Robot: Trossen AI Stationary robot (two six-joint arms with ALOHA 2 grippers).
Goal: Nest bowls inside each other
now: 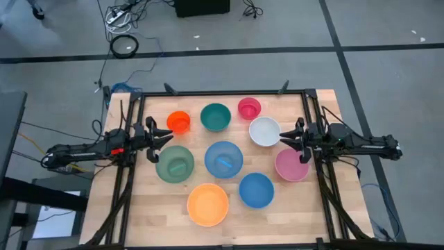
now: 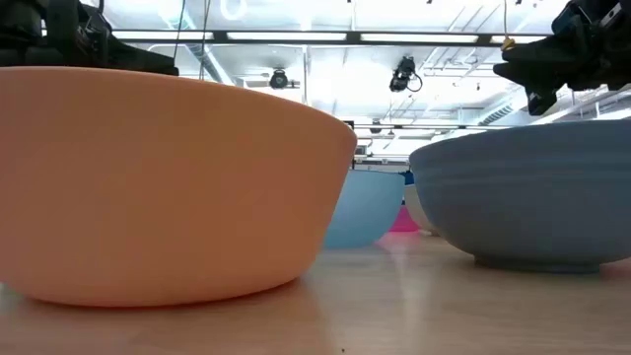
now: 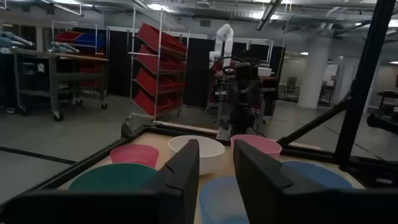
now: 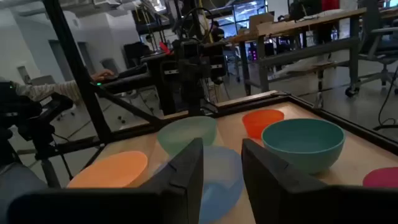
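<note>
Bowls (image 1: 223, 158) unnested | low view: orange bowl (image 2: 158, 182) blocks others

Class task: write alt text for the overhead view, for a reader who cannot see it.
Nine separate bowls sit on a wooden table, none nested: small orange-red, teal, small magenta, white, sage green, light blue, pink, orange and blue. The left hand and right hand hover at opposite sides, holding nothing.

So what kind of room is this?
Probably a robot lab or workshop: a wooden table with robot arms, shelves of red bins behind, workbenches, and cables on the floor.
</note>
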